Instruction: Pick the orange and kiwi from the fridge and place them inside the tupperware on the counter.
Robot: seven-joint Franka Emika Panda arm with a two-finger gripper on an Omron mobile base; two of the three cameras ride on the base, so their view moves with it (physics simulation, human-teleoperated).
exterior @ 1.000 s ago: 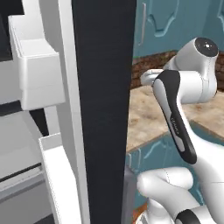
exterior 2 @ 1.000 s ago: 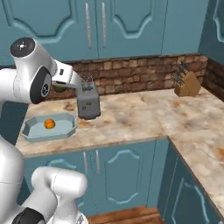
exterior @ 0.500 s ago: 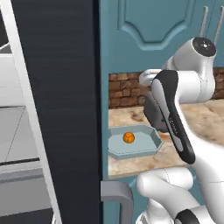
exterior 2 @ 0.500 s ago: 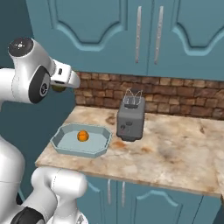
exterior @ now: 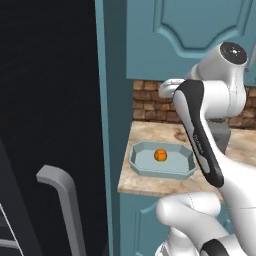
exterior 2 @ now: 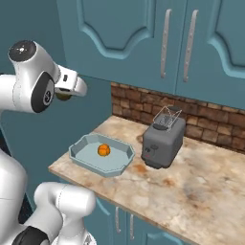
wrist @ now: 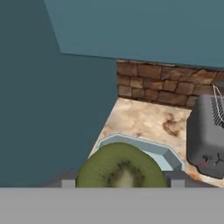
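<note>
So the pincer (wrist: 120, 183) is clamped on the kiwi (wrist: 121, 168), held up in the air above the tabletop (exterior 2: 191, 191) near the tupperware (exterior 2: 79, 154). The orange (exterior 2: 104, 150) is already sitting inside it, with a grey toaster (exterior 2: 162, 141) just beside.

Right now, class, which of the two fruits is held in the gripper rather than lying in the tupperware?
The kiwi: green, clamped in the gripper. The orange lies in the tupperware.
</note>
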